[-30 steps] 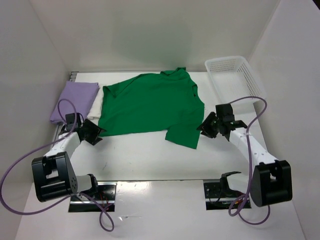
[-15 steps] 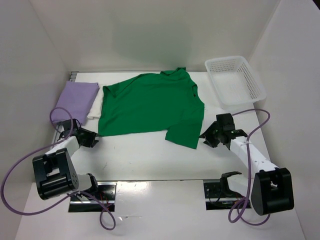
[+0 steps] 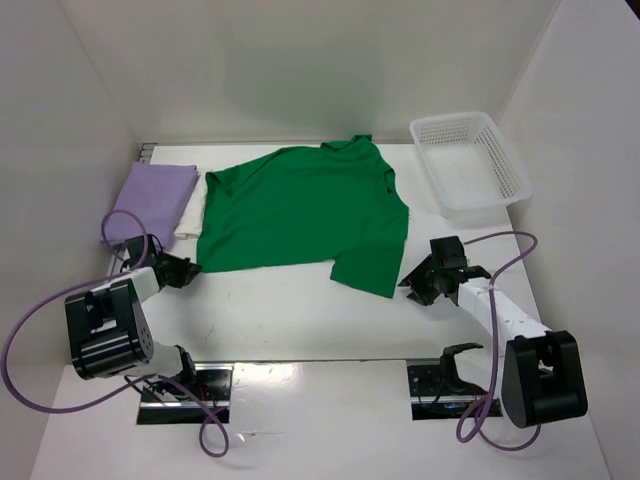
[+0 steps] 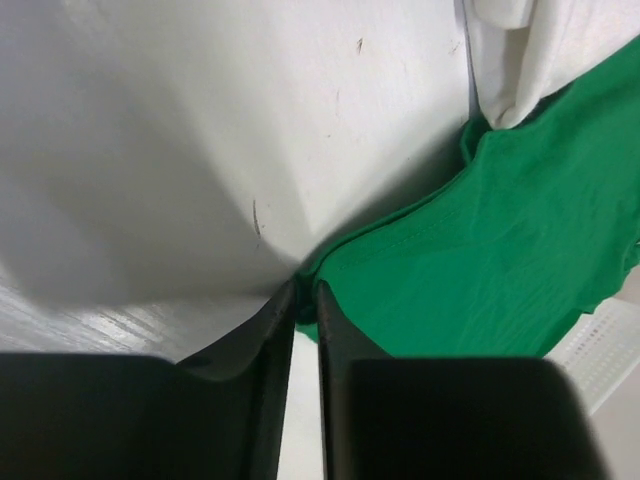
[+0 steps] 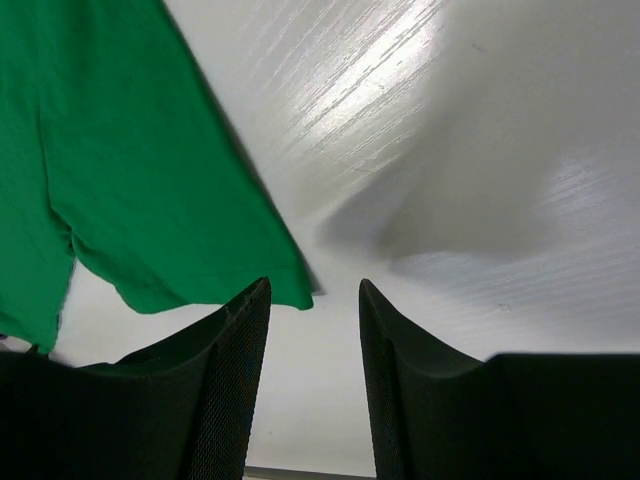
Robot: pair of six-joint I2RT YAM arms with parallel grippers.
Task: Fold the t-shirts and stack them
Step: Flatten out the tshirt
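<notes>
The green t-shirt (image 3: 300, 215) lies spread flat in the middle of the table. Its lower left corner (image 4: 480, 260) sits pinched between the nearly closed tips of my left gripper (image 4: 306, 292), low on the table (image 3: 188, 268). My right gripper (image 3: 408, 284) is open just off the shirt's lower right corner. In the right wrist view that green corner (image 5: 120, 170) ends just ahead of the left fingertip, and the gap of the right gripper (image 5: 314, 285) shows the corner's tip beside bare table. A folded lavender t-shirt (image 3: 150, 198) lies at the left, with a white t-shirt (image 3: 190, 215) (image 4: 530, 40) beside it.
A white plastic lattice basket (image 3: 470, 160) stands at the back right corner. White walls close in the table on the left, back and right. Purple cables loop from both arm bases at the near edge.
My left gripper has closed its jaws down onto the green shirt's lower left corner. My right gripper has dropped back toward the near side, to the shirt's lower right corner, staying open.
</notes>
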